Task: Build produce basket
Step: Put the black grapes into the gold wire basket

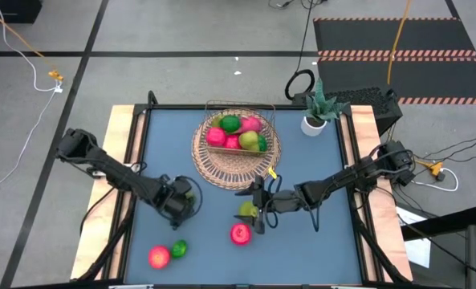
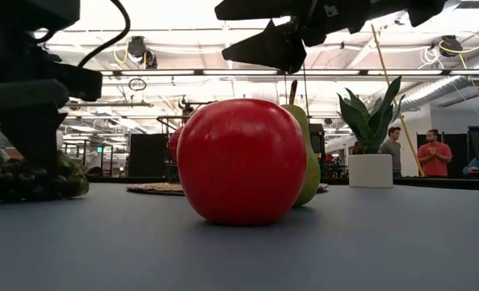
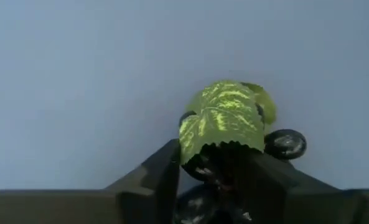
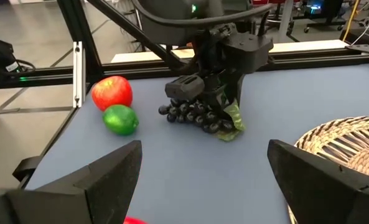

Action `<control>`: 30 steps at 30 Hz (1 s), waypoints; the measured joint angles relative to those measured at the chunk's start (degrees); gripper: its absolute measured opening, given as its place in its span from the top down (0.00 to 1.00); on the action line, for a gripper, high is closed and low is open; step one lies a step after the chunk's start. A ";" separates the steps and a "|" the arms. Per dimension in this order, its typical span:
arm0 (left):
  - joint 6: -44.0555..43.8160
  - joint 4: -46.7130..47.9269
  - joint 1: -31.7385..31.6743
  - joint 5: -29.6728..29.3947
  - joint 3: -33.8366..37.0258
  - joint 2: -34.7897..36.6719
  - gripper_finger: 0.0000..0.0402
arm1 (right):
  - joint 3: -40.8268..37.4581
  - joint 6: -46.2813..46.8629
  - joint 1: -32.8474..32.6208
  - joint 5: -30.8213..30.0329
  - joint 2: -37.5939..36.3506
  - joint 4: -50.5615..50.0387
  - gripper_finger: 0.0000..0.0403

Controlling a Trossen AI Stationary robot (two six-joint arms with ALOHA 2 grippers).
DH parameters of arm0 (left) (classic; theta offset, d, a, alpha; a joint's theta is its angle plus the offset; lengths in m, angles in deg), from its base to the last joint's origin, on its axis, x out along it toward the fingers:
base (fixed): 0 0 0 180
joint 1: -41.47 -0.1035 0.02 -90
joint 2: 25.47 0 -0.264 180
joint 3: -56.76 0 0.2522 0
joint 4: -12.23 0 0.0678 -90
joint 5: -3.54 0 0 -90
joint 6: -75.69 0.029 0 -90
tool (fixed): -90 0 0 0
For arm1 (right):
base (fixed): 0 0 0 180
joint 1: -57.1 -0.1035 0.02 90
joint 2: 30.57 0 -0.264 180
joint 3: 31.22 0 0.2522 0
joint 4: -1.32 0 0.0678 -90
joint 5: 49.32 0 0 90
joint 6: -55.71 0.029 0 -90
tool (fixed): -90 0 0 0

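The wire basket stands on a tan wicker mat at the table's far middle with several fruits in it. A dark grape bunch (image 4: 200, 115) with a green leaf (image 3: 224, 118) lies on the blue table left of the middle, and my left gripper (image 1: 178, 197) stands over it, shut on it. My right gripper (image 4: 203, 180) hangs open above a green pear (image 1: 248, 210) and a red apple (image 1: 240, 234), clear of both. Another red apple (image 1: 159, 257) and a lime (image 1: 179, 248) rest near the front left. My left gripper pinches the grape bunch between its two fingers (image 3: 162, 177), on the dark grapes (image 3: 212, 171) just below the leaf. The fingers come from above, slanting steeply down. The bunch lies on the table (image 4: 190, 118), with some grapes and the leaf sticking out beyond the fingers.
A small white pot with a green plant (image 1: 314, 120) stands at the far right corner. Dark frame rails (image 1: 137, 152) run along the table's sides. People stand in the room beyond the table (image 2: 435, 153).
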 joint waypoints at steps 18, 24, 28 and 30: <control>4.24 -4.45 -1.77 -0.13 0.07 -0.07 0.82 | 0.00 0.57 0.55 -0.12 1.10 -3.48 0.15; 12.39 -6.58 -1.77 -1.06 -3.63 0.45 0.87 | -0.04 -1.16 3.13 -0.19 10.33 12.26 0.15; 17.71 -6.99 -1.60 -4.21 -8.88 1.06 0.92 | -0.04 1.11 4.77 2.57 15.08 22.22 0.15; 21.18 -8.26 -1.60 -6.08 -11.57 1.07 0.92 | 0.05 3.44 5.53 4.60 16.04 22.88 0.15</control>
